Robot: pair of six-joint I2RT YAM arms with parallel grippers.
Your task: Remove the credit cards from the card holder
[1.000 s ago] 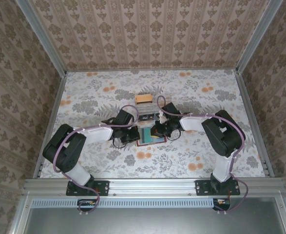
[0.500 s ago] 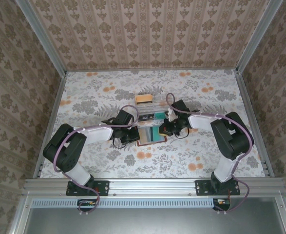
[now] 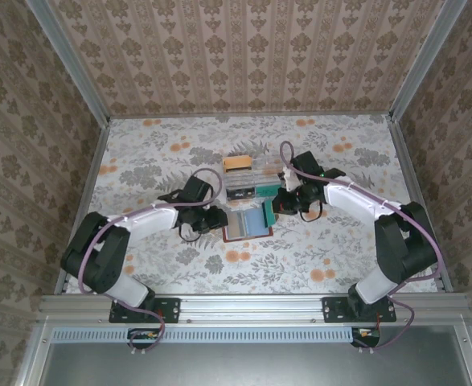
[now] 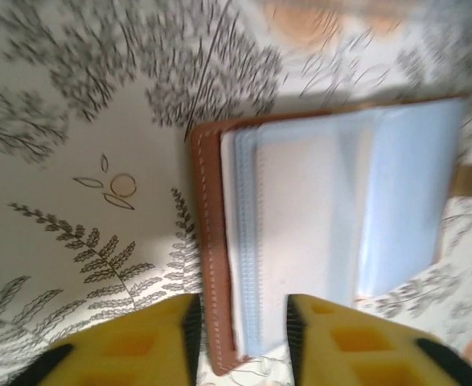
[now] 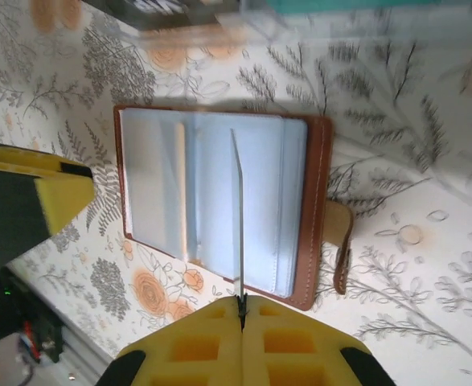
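Soft, even light fills the top view, bright on the flowered table (image 3: pixel 155 161), with faint shadows under the 2 arms and no glare. The left wrist view is smeared by motion blur: the card holder (image 4: pixel 324 233) looks washed out and pale, and the yellow fingers (image 4: pixel 131 346) at the bottom edge are out of focus. The right wrist view is sharper on the card holder and the edge-on card (image 5: pixel 237 217), though its top strip is blurred.

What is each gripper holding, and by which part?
The right gripper pinches a card by one edge, over the open card holder. The left gripper stands open astride the card holder's edge, gripping nothing.
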